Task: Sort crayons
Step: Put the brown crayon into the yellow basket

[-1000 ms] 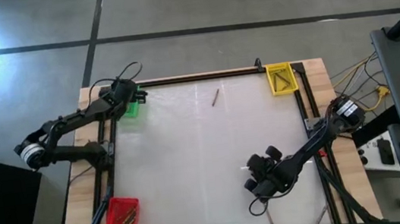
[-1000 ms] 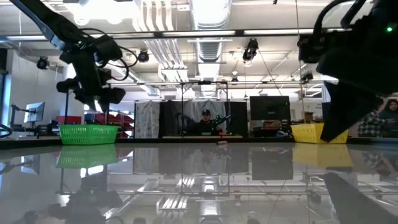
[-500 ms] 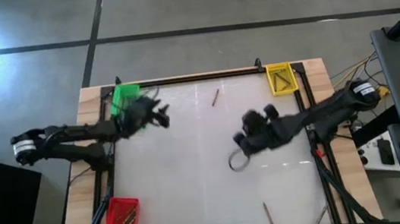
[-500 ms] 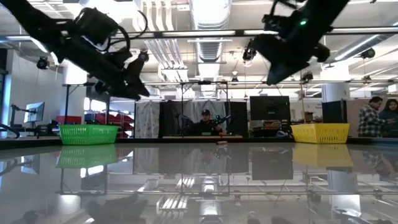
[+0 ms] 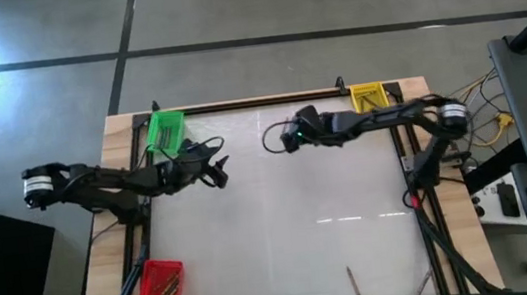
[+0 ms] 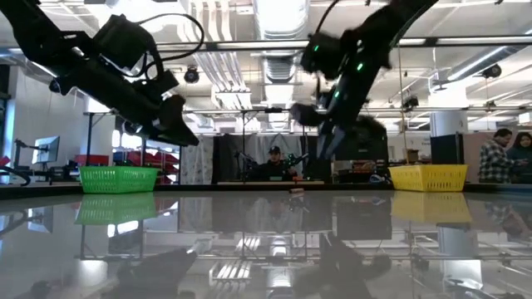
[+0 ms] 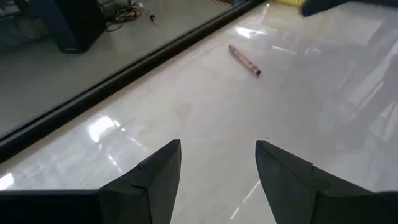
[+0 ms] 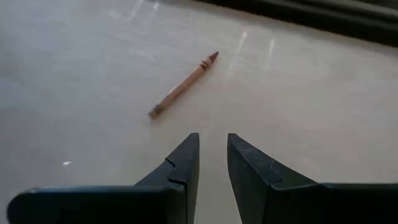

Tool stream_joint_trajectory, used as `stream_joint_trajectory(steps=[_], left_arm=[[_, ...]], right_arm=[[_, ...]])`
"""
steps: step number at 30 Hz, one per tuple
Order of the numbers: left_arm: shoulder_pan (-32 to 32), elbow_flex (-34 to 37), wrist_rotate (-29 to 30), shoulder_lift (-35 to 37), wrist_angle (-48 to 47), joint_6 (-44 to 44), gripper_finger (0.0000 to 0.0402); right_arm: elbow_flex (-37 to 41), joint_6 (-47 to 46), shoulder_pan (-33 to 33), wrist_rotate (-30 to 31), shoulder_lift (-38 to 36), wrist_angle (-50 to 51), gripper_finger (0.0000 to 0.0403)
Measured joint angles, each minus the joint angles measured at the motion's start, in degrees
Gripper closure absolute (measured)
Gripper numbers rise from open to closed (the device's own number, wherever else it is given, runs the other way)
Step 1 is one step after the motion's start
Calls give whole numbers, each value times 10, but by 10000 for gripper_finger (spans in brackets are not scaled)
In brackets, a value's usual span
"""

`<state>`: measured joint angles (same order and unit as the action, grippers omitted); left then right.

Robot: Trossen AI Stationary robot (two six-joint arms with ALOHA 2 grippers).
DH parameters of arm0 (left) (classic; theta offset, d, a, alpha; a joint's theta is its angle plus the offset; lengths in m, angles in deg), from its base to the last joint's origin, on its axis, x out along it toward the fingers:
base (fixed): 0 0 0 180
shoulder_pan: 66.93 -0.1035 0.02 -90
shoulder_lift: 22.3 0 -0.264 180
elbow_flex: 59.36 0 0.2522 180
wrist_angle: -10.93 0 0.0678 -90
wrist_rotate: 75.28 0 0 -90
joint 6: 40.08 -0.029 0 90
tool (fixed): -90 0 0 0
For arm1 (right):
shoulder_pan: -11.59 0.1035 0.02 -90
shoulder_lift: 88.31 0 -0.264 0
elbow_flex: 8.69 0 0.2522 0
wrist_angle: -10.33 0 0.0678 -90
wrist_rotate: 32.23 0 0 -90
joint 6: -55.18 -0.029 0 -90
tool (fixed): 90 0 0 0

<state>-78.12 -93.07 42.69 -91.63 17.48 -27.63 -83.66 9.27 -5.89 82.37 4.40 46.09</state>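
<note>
Bright overhead lighting; glare streaks on glossy table; arms motion-blurred.

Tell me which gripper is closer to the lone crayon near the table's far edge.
Right. The right gripper hangs just by the crayon, nearly over it, fingers a little apart. The left gripper is farther off, toward the green bin, open and empty.

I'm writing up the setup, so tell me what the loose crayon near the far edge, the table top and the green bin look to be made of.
The crayon looks like wax in a matte brownish paper wrap, with dark bands near the tip. The table top seems a glossy white laminate or plastic sheet; it mirrors ceiling lights. The green bin looks like moulded plastic with slotted walls.
</note>
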Motion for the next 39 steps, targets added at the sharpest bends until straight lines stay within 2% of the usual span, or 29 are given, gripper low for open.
stream_joint_trajectory(steps=[9,14,19,25,30,34,39], left_arm=[[-2,0,0,-11,1,-4,211],[-2,0,1,-11,2,-1,211],[-2,0,1,-13,-1,2,211],[-2,2,1,-13,-14,15,211],[-2,2,1,-12,-40,18,211],[-1,2,0,-12,-49,23,211],[-1,2,0,-12,-60,31,211]], right_arm=[[-138,30,-57,-11,146,16,263],[-250,25,-69,-35,217,119,225],[-348,24,-73,-41,289,238,217],[-419,51,-72,-60,349,273,232],[-450,88,-70,-72,372,310,264],[-447,121,-67,-87,362,340,301],[-406,158,-74,-154,326,340,343]])
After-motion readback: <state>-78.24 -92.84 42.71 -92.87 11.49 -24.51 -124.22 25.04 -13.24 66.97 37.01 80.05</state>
